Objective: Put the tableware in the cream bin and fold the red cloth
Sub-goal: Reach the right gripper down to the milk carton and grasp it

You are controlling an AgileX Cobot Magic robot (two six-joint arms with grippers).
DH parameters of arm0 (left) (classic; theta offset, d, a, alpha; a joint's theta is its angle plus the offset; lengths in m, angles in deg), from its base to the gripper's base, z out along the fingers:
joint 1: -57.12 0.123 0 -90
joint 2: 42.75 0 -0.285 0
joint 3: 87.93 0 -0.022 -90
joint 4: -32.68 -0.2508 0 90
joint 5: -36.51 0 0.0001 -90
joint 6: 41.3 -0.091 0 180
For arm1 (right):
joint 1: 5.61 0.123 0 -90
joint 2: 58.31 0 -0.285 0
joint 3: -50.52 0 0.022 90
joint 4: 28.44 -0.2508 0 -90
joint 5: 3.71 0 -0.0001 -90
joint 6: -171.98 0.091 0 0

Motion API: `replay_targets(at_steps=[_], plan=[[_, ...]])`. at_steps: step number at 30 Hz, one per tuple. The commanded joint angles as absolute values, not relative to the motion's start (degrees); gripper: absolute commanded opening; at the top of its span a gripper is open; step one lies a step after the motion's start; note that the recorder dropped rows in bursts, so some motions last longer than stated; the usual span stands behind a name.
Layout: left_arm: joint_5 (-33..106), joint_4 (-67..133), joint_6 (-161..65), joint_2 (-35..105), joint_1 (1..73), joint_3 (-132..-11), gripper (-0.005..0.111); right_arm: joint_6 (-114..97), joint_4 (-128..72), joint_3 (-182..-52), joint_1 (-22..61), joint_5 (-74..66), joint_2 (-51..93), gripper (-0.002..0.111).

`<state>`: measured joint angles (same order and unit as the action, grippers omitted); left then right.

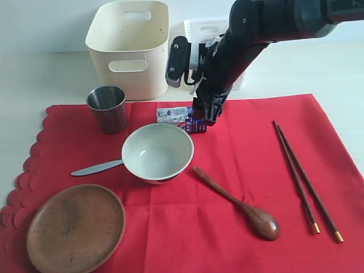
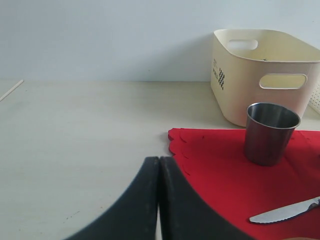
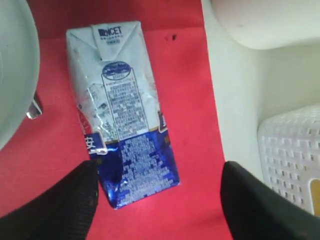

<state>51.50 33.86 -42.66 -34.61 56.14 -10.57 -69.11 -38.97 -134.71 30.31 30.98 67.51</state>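
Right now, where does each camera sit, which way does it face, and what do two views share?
Exterior view: high before the table, looking down over the red cloth toward the cream bin; the right arm shows.
Left wrist view: low over bare table, facing the steel cup; the shut left pincer shows.
Right wrist view: looking down on the carton; the open right pincer flanks it.
Shared: exterior and left wrist views both show the steel cup and cream bin.

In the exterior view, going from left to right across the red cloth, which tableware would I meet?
Wooden plate → white bowl → wooden spoon → chopsticks. The steel cup and butter knife overlap the plate's span, so they are left out.
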Motion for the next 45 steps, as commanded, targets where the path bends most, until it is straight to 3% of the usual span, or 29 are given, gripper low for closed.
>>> replay_targets(at_steps=[1, 17, 19, 20, 23, 28, 45], plan=[[51.2, 33.8, -42.6, -35.0, 55.9, -10.7, 0.003, -70.4, -38.5, -134.5, 30.3, 29.6, 68.2, 0.066], [51.2, 33.8, -42.6, -35.0, 55.9, -10.7, 0.003, -80.4, -46.6, -135.7, 30.3, 27.4, 75.2, 0.066], [51.2, 33.8, -42.6, -35.0, 55.9, -10.7, 0.003, -80.4, -46.6, -135.7, 30.3, 26.6, 75.2, 0.056], [51.2, 33.8, -42.6, -35.0, 55.9, -10.7, 0.003, -80.5, -45.8, -135.7, 30.3, 26.6, 75.2, 0.043], [51.2, 33.8, -42.6, -35.0, 55.9, -10.7, 0.003, -80.5, -44.0, -135.7, 30.3, 26.6, 75.2, 0.025], [51.2, 33.8, -42.6, -35.0, 55.9, -10.7, 0.003, -80.5, -42.6, -135.7, 30.3, 26.6, 74.0, 0.0], [51.2, 33.8, -42.6, -35.0, 55.9, -10.7, 0.003, -75.4, -41.4, -135.7, 29.3, 26.5, 60.3, 0.0]])
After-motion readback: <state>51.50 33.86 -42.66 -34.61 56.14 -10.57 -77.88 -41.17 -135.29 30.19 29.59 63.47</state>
